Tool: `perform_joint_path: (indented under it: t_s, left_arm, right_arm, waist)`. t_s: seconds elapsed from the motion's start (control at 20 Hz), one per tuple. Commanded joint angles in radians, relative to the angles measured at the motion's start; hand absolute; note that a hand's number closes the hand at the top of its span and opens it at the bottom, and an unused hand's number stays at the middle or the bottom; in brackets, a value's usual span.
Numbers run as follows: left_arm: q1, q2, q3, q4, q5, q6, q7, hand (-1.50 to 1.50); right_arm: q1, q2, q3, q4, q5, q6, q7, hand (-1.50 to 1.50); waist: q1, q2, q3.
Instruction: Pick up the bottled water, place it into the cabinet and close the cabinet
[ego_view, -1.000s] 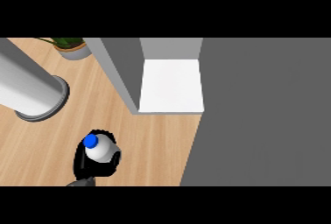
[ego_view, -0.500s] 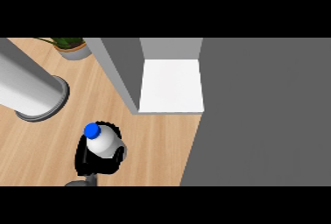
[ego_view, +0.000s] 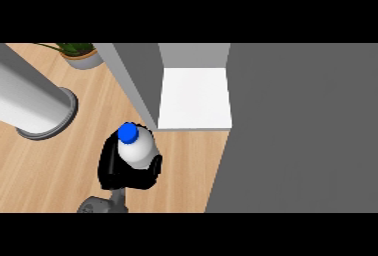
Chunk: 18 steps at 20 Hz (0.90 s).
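Note:
In the head view my left hand (ego_view: 111, 167) is shut on the bottled water (ego_view: 139, 152), a white bottle with a blue cap (ego_view: 128, 131), held upright above the wooden counter. Black fingers wrap both sides of the bottle and hide its lower part. The cabinet (ego_view: 295, 125) is a large dark grey block at the right. Its white inner shelf (ego_view: 196, 97) lies just up and right of the bottle. A grey panel (ego_view: 136, 85) borders the shelf's left side, and the cap sits close to that panel's near end. The right hand does not show.
A thick grey cylinder (ego_view: 33, 102) stands on the counter at the left. A potted plant (ego_view: 80, 55) sits at the far left corner. Bare wooden counter (ego_view: 44, 170) stretches left of and below the hand.
The hand has carried the bottle up and to the right, closer to the cabinet's grey panel and white shelf. Nothing else has moved.

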Motion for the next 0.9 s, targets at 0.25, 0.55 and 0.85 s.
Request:
perform_joint_path:
  t_s: [0.25,0.55,0.85]
  left_arm:
    - [-0.173,0.000,-0.125,0.013,0.020,0.223,0.083,1.50]
    - [-0.320,0.000,-0.119,0.147,0.052,0.291,0.008,1.50]
    - [-0.481,0.000,-0.071,0.190,-0.026,0.367,0.157,1.50]
  right_arm:
    - [0.012,0.000,0.055,-0.094,0.113,-0.014,0.043,-1.50]
    - [-0.033,-0.014,-0.039,-0.065,0.023,0.012,0.040,-1.50]
    - [-0.041,-0.007,-0.004,-0.116,0.075,-0.023,0.112,-1.50]
  waist:
    - [-0.005,0.002,0.000]
    - [-0.003,0.005,0.000]
    - [-0.001,0.003,-0.001]
